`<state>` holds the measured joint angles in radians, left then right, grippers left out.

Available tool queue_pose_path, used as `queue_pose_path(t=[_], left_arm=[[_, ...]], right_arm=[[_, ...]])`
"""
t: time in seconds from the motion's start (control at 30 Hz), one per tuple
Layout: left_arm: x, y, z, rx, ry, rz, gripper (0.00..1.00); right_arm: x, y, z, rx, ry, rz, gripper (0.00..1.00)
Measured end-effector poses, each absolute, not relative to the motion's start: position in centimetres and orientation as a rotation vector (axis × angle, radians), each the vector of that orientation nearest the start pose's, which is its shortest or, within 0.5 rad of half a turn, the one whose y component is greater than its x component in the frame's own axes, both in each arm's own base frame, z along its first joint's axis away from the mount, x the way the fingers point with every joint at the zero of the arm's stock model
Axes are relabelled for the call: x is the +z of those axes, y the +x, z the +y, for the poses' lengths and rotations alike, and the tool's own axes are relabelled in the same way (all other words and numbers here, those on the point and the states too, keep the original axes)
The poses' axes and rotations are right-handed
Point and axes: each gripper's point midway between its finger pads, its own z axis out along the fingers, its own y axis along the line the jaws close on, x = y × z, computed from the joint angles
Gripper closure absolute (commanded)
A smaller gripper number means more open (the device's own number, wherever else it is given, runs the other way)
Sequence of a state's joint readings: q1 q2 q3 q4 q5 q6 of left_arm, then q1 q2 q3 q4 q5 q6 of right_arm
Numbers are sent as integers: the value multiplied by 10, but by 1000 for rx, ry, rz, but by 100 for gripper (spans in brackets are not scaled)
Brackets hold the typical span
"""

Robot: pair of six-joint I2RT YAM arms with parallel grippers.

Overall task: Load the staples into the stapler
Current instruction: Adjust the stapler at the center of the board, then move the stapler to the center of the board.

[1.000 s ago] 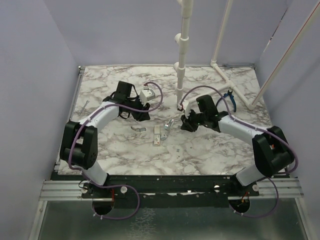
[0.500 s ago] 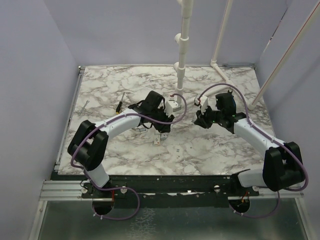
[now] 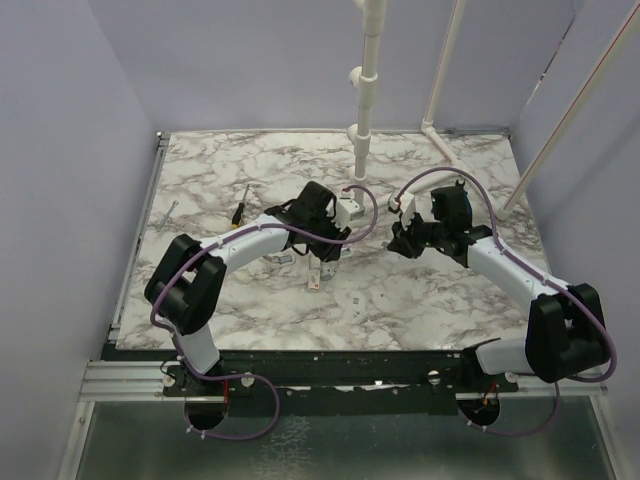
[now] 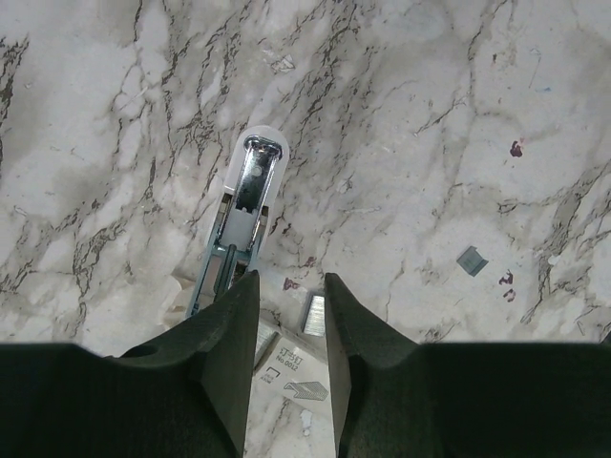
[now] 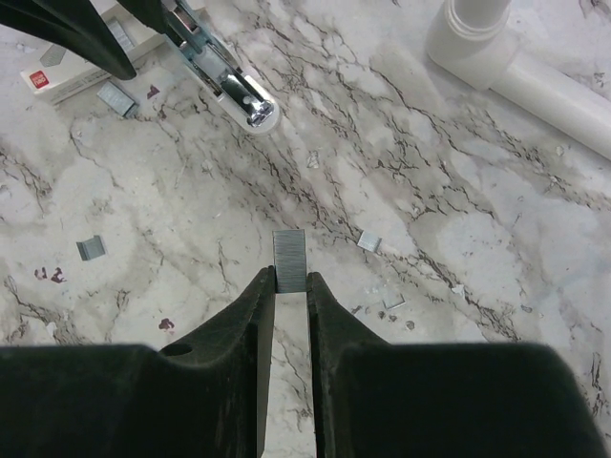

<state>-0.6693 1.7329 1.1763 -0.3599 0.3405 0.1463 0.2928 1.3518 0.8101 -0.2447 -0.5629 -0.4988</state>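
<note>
**Right gripper (image 5: 289,282) clamped on the staples (image 5: 289,260); stapler (image 4: 243,205) lying open on the counter (image 4: 430,114).**
The thin grey staples poke out past the right fingertips, held above the marble, near the stapler's rounded front end but apart from it. The left gripper (image 4: 289,294) has its jaws apart with nothing between them. One finger overlaps the stapler's rear end, touching or not I can't tell. A small white box (image 4: 286,367) shows through the gap.

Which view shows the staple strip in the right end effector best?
Right wrist: the staples sit sharp and close, pinched by the right end effector. From the top external view the strip is too small to make out; the left wrist view misses it.
</note>
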Motion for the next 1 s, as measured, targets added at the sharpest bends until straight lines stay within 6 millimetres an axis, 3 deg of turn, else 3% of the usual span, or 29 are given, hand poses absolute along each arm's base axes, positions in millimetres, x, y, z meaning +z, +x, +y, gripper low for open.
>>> queue_pose_path(t=[0.23,0.4,0.7,1.0], left_arm=[[86,295,-299,-614,1222,2191,65],[98,294,-292,-583,1294,2138,64],[124,313,-266,-540,1321,2037,59],[119,310,-263,-567,1450,1934,54]], right_arm=[[106,301,177,590,-1147,1953,80],[95,297,183,660,-1199,1968,80],[93,314,208,712,-1339,1910,80],[90,321,218,743,-1388,1887,80]])
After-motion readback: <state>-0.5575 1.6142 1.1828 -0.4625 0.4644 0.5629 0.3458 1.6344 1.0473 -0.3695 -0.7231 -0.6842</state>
